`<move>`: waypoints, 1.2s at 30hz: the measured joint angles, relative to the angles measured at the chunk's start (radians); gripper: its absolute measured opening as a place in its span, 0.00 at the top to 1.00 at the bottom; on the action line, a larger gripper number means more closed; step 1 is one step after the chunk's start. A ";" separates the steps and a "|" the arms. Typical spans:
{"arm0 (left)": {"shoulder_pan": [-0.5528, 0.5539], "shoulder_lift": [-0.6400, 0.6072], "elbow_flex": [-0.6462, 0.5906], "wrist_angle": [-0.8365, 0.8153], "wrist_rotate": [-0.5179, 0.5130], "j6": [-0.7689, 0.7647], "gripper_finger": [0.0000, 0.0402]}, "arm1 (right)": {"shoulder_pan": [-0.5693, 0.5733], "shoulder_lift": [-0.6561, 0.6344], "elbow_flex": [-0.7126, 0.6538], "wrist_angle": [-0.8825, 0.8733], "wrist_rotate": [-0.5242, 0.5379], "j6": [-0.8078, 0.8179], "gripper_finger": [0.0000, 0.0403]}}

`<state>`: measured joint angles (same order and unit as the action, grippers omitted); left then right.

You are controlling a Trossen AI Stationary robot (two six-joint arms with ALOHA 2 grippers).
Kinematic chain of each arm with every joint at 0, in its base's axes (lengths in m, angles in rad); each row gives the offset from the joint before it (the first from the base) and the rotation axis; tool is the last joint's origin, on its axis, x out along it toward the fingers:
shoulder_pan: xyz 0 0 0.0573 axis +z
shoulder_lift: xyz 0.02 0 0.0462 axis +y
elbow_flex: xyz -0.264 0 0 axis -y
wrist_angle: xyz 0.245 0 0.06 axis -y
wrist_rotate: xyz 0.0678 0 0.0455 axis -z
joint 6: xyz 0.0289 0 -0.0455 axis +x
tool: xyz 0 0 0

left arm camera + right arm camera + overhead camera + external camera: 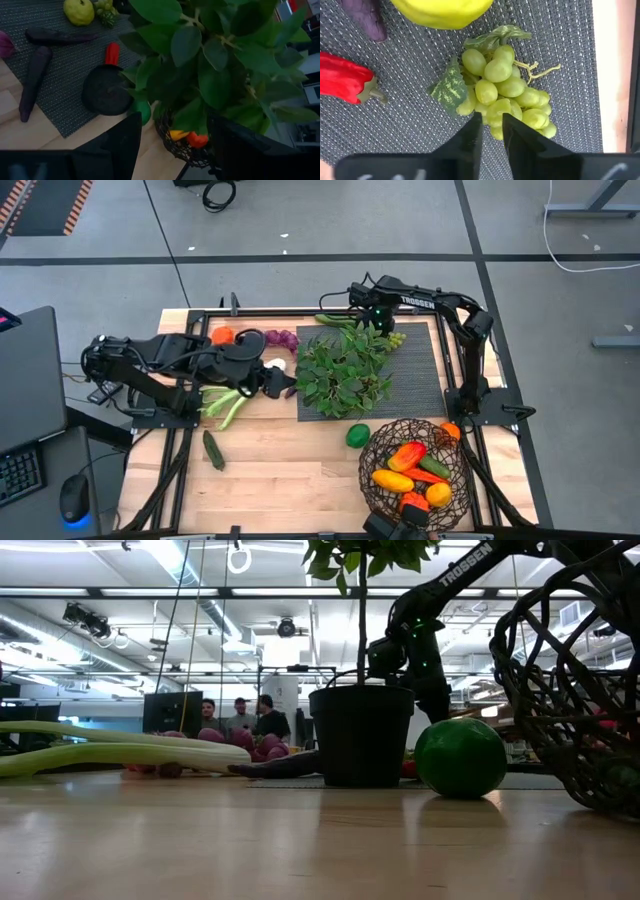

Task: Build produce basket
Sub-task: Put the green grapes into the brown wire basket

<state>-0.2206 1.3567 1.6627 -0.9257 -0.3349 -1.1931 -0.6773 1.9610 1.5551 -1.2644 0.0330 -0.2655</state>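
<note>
The right gripper has its jaws just above the near end of the green grapes on the mat; the bunch stretches straight ahead, far from the basket.

The brand name "TROSSEN" is being displayed in white capitals on the upper link of the right arm, at about one o'clock from the middle of the counter in the high view. The same word is being shown in white letters along that dark arm in the low view, slanting upward toward the top right. No other text, number or sign is being shown legibly.
</note>
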 joint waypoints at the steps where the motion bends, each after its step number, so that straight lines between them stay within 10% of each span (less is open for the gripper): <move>1: -0.004 0.000 0.000 0.000 0.001 0.000 0.42 | 0.000 0.000 0.000 0.000 0.000 0.000 0.84; 16: -0.026 0.000 0.000 0.000 0.001 0.000 0.42 | 0.001 -0.031 -0.001 -0.082 -0.009 0.009 0.97; 36: -0.038 0.000 0.000 -0.003 0.055 0.004 0.42 | 0.005 -0.080 -0.030 0.019 -0.036 -0.079 0.35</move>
<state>-0.2584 1.3563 1.6627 -0.9287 -0.2803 -1.1892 -0.6719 1.8805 1.5254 -1.2453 -0.0032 -0.3443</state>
